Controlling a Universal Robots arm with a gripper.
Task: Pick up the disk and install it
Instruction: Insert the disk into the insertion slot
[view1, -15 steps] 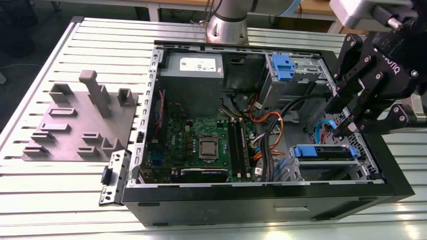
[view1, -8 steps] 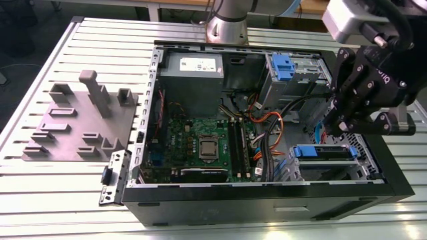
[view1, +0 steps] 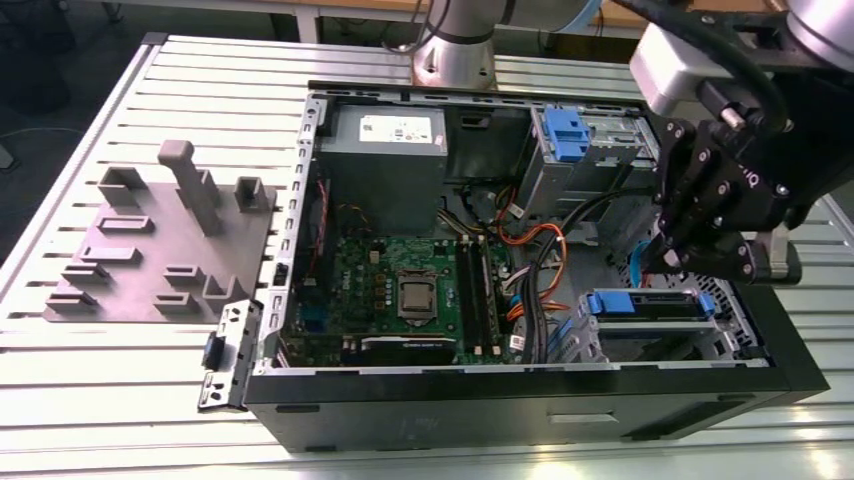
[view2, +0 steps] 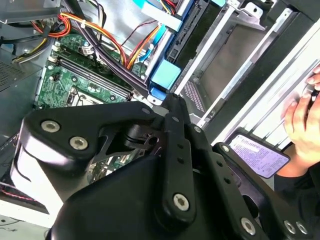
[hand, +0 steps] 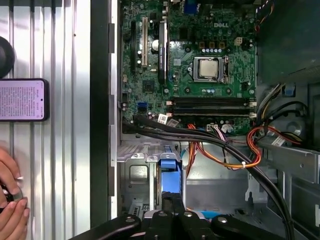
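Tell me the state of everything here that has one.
Computer case: lying on its side, side panel off.
Disk: standing on edge inside the case.
Gripper: hovering close above the disk.
Processor: bare, no cooler fitted.
Phone: screen lit, lying flat beside the case.

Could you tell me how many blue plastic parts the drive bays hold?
2: a latch on the bay near the arm's base, the disk's frame by the gripper; more may be hidden.
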